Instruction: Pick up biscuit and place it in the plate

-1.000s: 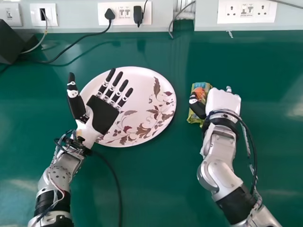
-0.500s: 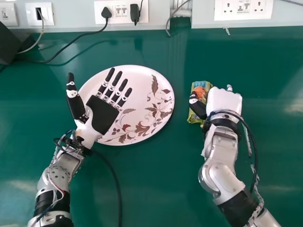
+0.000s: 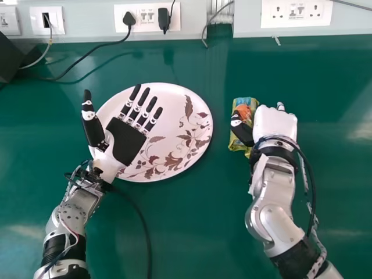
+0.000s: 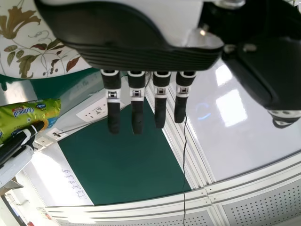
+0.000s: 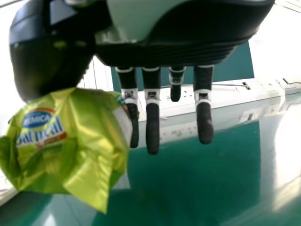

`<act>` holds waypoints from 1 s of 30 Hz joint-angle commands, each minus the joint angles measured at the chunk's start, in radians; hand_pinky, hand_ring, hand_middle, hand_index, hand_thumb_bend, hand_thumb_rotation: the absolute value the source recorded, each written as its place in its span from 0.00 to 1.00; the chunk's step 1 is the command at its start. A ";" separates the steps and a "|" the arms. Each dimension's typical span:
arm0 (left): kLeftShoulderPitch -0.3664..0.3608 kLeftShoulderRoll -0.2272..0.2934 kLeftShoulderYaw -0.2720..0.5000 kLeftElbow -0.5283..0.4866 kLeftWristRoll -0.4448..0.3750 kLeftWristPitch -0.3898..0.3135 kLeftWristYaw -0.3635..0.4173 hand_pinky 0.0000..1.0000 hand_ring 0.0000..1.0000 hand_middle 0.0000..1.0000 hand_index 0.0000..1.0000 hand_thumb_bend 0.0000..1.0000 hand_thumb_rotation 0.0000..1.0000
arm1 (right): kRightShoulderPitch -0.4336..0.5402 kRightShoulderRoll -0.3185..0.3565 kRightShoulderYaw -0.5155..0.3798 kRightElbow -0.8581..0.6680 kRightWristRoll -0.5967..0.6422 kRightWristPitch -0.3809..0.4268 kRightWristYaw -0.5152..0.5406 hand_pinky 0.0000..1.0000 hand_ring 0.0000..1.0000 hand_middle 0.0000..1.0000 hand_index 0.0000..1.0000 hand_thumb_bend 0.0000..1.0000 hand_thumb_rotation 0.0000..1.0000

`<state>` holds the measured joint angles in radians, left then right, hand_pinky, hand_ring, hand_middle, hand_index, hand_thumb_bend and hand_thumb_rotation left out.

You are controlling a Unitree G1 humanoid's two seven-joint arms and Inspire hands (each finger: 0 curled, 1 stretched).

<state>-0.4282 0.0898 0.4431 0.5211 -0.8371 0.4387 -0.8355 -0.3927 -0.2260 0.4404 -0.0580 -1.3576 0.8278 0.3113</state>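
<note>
Right hand (image 3: 275, 125): back of the hand toward the head camera, partly closed. Fingers (image 5: 152, 127) are long and only slightly bent; the thumb (image 3: 241, 129) sits opposite, and the biscuit packet (image 3: 244, 108) is pinched between thumb and fingers. Grip is on one side of the packet, the rest of it sticking out past the thumb. Packet is green-yellow with an orange patch, its wrapper creased. Whether its underside touches the table: cannot tell.

Just beside the right hand, on its left: the packet, as above. Farther left, across a strip of bare green table (image 3: 197, 232), lies the plate (image 3: 174, 106), round, pale, with a brown and reddish leaf pattern. Packet is off the plate, near its right rim, with a gap between.

Left hand (image 3: 127, 142): at the left part of the plate, well apart from the right hand. Palm faces the head camera, fingers straight and spread, thumb out to the side beyond the plate's rim. Holds nothing.

Beyond both hands, at the far edge of the table: wall with socket panels, one (image 3: 296, 13) ahead of the right hand, another (image 3: 152, 17) beyond the plate, with a black plug (image 3: 129, 19) whose cable runs down onto the table to the left
</note>
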 commanded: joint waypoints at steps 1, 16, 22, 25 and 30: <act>0.007 0.007 0.010 0.002 -0.009 0.005 0.001 0.70 0.78 0.87 0.89 0.96 0.55 | 0.017 -0.003 -0.008 -0.024 -0.018 -0.012 -0.001 0.29 0.41 0.50 0.52 0.50 0.00; 0.000 0.017 0.001 0.014 0.002 0.000 -0.023 0.74 0.79 0.87 0.89 0.96 0.56 | 0.058 -0.012 -0.049 -0.103 -0.017 -0.074 0.007 0.30 0.41 0.49 0.52 0.50 0.00; 0.004 0.015 0.005 0.009 -0.003 0.004 -0.019 0.75 0.78 0.87 0.90 0.95 0.56 | 0.070 -0.017 -0.075 -0.143 -0.009 -0.109 0.017 0.30 0.41 0.49 0.52 0.50 0.00; 0.005 0.016 0.007 0.010 -0.005 0.007 -0.021 0.74 0.77 0.86 0.89 0.96 0.56 | 0.074 -0.014 -0.086 -0.156 -0.014 -0.122 0.008 0.29 0.41 0.50 0.52 0.50 0.00; 0.004 0.023 0.002 0.015 0.002 0.004 -0.031 0.66 0.75 0.86 0.88 0.96 0.55 | 0.080 -0.016 -0.093 -0.177 -0.026 -0.143 0.008 0.30 0.41 0.49 0.52 0.50 0.00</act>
<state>-0.4289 0.0991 0.4431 0.5313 -0.8371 0.4425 -0.8567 -0.3274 -0.2385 0.3553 -0.2120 -1.3688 0.6991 0.3287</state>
